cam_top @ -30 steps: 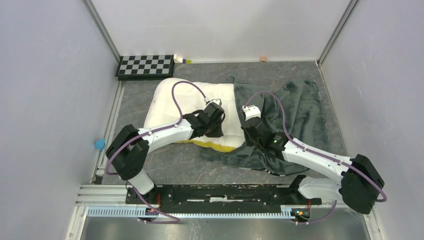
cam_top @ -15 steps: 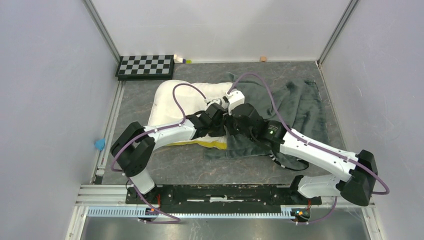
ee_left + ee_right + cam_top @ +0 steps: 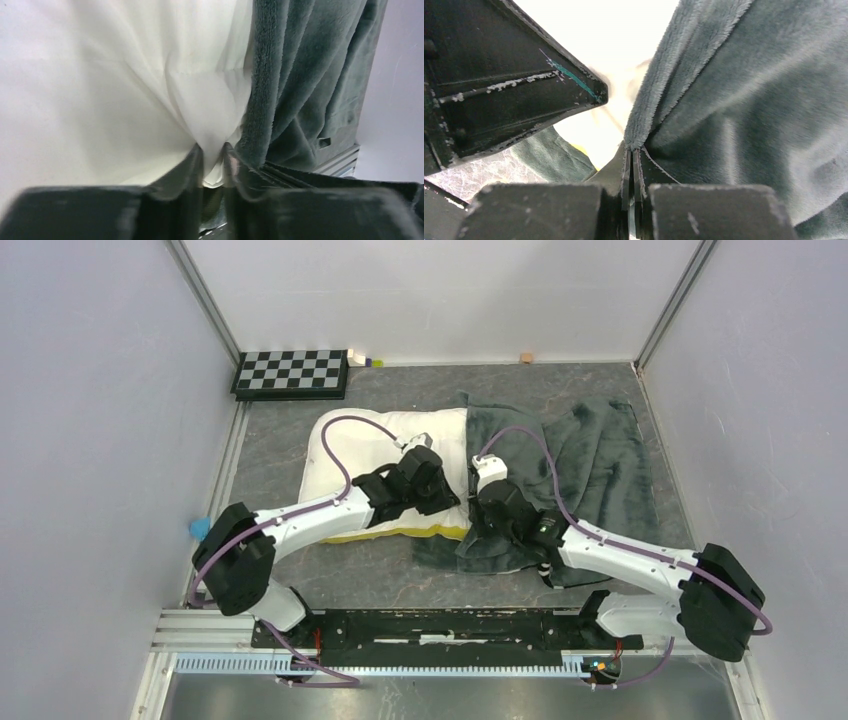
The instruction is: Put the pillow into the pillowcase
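I am clenching my left pincer [image 3: 214, 154] on the plump cream-white quilted pillow [image 3: 365, 445] and my right pincer [image 3: 633, 152] on the rim of the grey-green plush pillowcase [image 3: 600, 450] touching it on the bench [image 3: 380, 570], judging that the rim needs drawing over the pillow's end next.

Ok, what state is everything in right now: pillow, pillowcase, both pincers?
pillow: lying flat, almost all outside the case.
pillowcase: rumpled, grey plush face up, its edge against the pillow's right side.
left pincer: shut on a fold of the pillow.
right pincer: shut on the pillowcase's edge.
checkerboard: flat in the far left corner, nothing touching it.
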Action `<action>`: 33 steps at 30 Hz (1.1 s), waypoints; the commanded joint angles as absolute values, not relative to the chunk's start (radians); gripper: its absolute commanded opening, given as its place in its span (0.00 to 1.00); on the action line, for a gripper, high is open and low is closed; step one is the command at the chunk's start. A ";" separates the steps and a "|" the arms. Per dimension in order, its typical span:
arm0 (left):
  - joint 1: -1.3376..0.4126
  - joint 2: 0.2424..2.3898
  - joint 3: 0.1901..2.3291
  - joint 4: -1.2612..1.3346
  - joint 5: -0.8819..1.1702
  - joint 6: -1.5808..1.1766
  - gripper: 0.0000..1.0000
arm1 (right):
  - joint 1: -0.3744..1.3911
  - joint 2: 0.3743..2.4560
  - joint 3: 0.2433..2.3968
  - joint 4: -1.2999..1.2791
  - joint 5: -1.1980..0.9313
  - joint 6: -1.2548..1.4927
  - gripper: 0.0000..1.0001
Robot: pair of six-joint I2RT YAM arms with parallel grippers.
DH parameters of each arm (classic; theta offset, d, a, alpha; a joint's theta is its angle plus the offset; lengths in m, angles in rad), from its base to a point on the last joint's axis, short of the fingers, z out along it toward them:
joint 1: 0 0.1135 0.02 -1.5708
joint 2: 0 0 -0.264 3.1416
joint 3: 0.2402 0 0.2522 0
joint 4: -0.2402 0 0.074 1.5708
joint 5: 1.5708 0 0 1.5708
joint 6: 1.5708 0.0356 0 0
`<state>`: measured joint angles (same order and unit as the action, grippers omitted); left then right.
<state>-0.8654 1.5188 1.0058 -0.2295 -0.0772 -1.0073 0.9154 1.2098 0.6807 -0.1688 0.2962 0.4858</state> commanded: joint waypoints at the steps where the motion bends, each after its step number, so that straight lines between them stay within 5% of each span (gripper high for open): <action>1: -0.852 1.456 1.000 -0.181 -0.107 -1.014 0.35 | 0.914 1.195 0.724 -0.166 0.290 0.472 0.05; 11: -0.568 1.439 1.251 -0.471 -0.118 -0.696 0.95 | 0.896 1.215 0.929 -0.246 0.345 0.358 0.56; 17: -0.458 1.700 1.455 -0.511 -0.138 -0.526 1.00 | 0.790 1.329 1.082 -0.265 0.325 0.283 0.73; 22: -0.448 1.878 1.480 -0.419 -0.082 -0.495 0.81 | 0.698 1.477 1.215 -0.257 0.340 0.233 0.80; 27: -0.458 1.933 1.381 -0.357 -0.017 -0.581 0.25 | 0.642 1.677 1.400 -0.285 0.361 0.190 0.81; 29: -0.480 1.889 1.289 -0.320 -0.022 -0.624 0.12 | 0.637 1.740 1.459 -0.294 0.379 0.168 0.81; 33: -0.510 1.775 1.114 -0.267 -0.043 -0.719 0.02 | 0.632 1.827 1.529 -0.324 0.419 0.142 0.78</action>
<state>-0.4599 1.8820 1.2678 -0.2703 -0.0788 -0.6044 0.6319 1.7741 1.4467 -0.2955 0.3618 0.1940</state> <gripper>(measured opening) 0.048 0.794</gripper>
